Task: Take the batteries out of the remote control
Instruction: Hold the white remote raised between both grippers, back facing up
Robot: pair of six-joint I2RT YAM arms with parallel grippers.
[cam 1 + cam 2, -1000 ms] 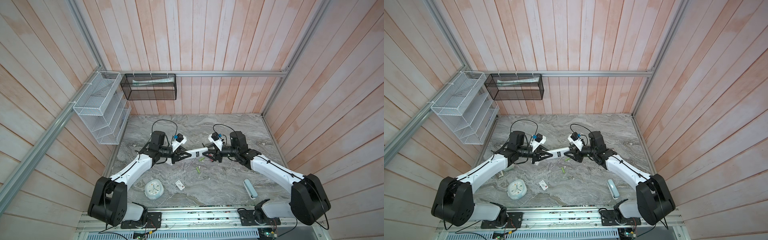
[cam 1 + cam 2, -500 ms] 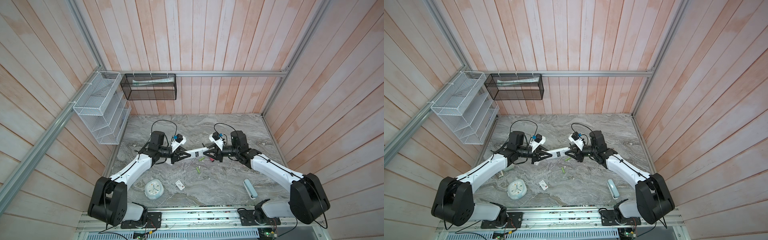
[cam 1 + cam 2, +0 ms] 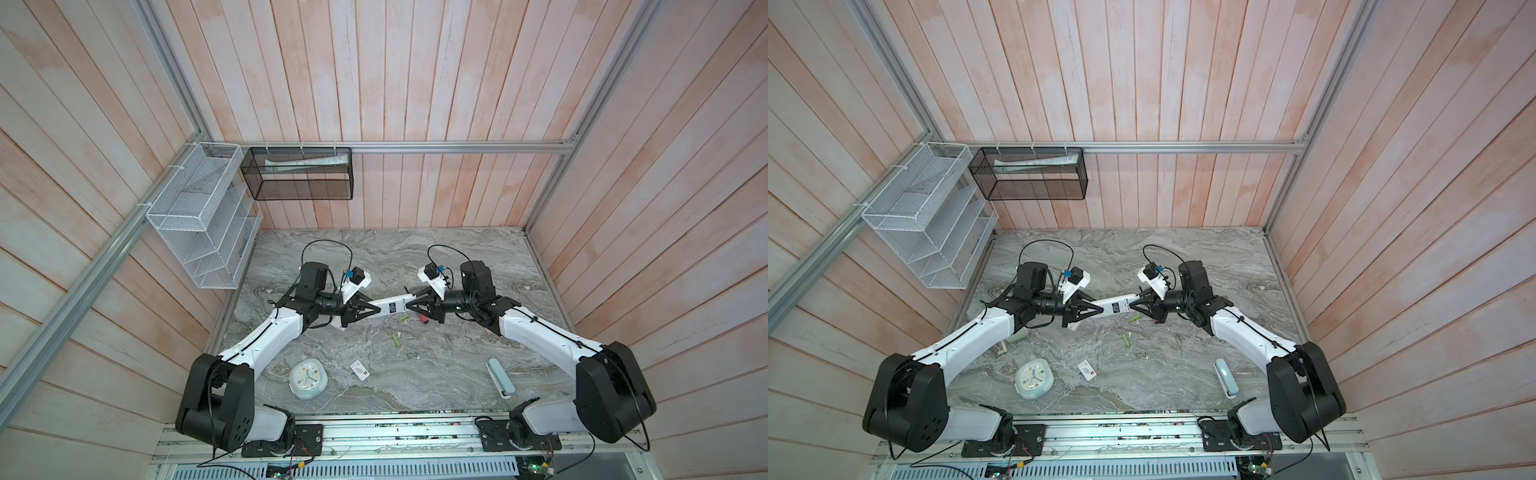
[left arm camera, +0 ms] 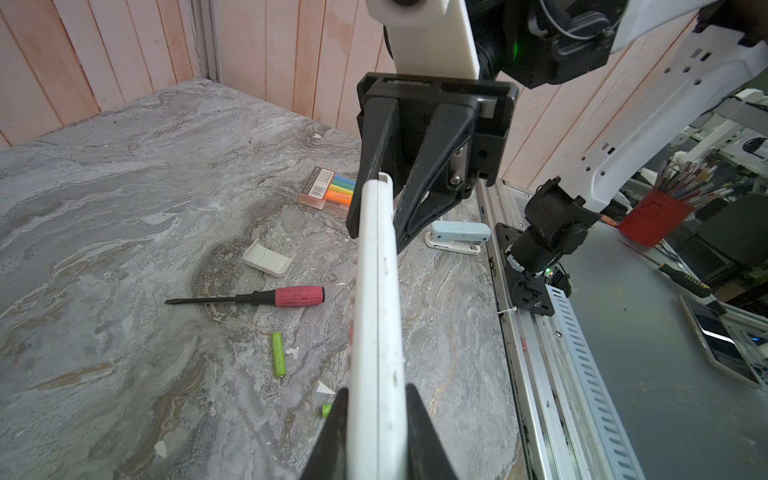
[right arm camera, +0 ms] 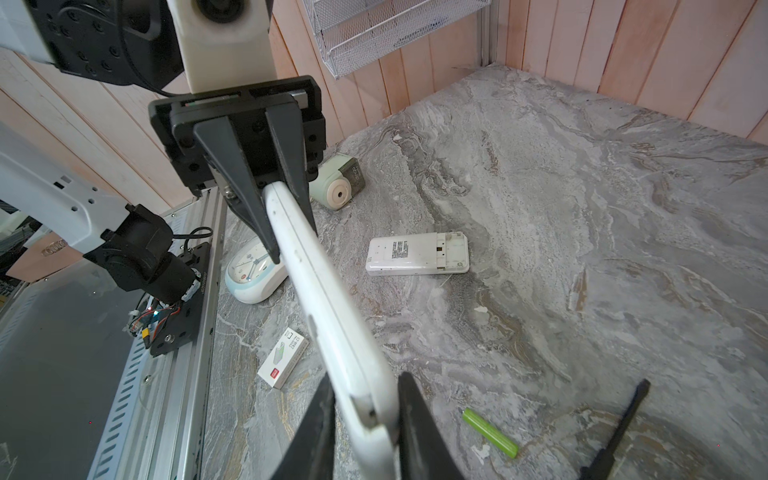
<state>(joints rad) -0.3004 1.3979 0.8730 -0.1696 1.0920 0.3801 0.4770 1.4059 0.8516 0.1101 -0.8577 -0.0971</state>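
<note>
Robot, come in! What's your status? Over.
Status: left gripper and right gripper shut on remote control, lifted. Two batteries loose on table. Red screwdriver nearby.

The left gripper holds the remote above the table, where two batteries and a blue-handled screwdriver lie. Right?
Not quite: the screwdriver has a red handle, not blue, as the left wrist view shows. The rest holds: the left gripper holds the remote above the table, where two batteries lie.
</note>
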